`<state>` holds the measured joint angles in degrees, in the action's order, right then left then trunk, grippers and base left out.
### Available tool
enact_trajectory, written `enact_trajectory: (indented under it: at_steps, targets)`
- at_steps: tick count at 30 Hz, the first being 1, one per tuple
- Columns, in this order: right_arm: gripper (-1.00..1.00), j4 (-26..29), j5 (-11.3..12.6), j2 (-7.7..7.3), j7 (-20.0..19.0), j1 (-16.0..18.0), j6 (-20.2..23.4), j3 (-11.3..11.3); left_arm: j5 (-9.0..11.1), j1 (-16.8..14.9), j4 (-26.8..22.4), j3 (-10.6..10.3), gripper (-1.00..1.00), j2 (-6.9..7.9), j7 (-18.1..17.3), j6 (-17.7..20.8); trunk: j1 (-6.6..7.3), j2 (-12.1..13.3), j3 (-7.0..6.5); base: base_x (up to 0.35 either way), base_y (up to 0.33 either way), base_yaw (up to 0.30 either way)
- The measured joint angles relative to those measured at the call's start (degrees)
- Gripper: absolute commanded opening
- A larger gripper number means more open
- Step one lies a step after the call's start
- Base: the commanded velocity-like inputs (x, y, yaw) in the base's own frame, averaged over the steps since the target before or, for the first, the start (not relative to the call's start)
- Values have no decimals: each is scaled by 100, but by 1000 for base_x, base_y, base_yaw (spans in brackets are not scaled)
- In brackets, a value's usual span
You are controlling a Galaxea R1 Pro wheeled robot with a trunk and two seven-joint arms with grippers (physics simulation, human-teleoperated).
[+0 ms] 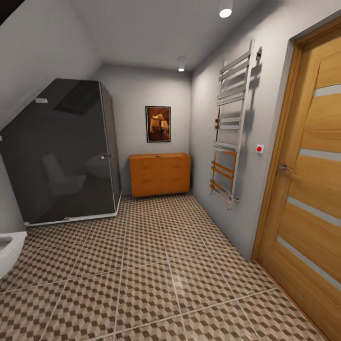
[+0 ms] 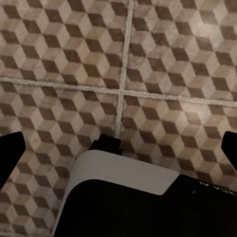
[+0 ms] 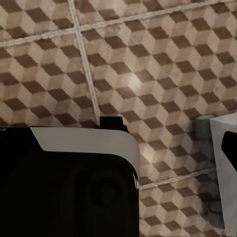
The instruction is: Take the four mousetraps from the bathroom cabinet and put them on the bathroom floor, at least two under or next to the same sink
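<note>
step: robot is approaching, judged | cabinet (image 1: 160,174) is standing against far wall, across bathroom floor (image 1: 156,279), mousetraps unseen | hands: both are pointing floorward, openness cannot be told | next: closing in, opening a drawer
</note>
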<state>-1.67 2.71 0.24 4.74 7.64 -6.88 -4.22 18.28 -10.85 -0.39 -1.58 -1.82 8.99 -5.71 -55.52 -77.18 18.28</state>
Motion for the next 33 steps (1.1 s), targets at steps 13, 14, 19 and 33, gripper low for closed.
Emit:
enact_trajectory:
  at_steps: [13,14,19,33]
  targets:
    - [100,0,0,0,0,-1,2,0,4,0,0,0,100,0,6,-5,0,0,-42,0,0,261]
    - [100,0,0,0,0,-1,2,0,4,0,0,0,100,0,6,-4,0,0,-45,0,0,261]
    - [100,0,0,0,0,-1,0,0,4,0,0,0,100,0,7,-6,0,0,-61,0,0,261]
    - [100,0,5,-4,1,-2,0,0,3,-1,1,-5,100,16,0,49,4,0,-73,242,0,72]
